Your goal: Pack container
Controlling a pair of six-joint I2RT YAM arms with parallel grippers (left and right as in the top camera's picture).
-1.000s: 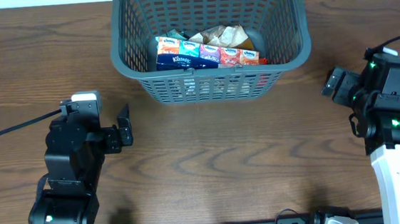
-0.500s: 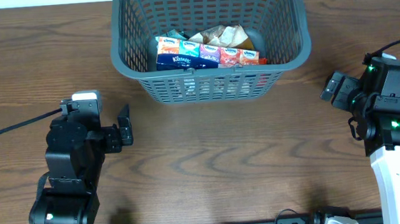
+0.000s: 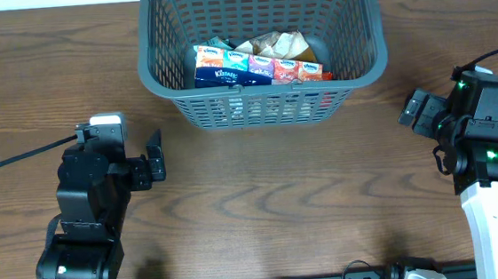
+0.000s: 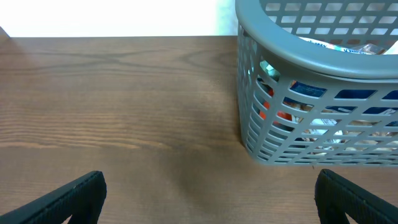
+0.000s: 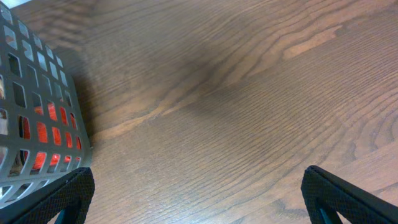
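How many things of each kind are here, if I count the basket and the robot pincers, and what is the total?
Container: 1
Pincers: 2, the left pincer and the right pincer, both open
Total: 3
The packs inside the container overlap, so they are left uncounted.

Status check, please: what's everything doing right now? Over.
Left gripper: jaws open, empty. Right gripper: jaws open, empty. Basket holds tissue packs and snacks. Nothing in the way.
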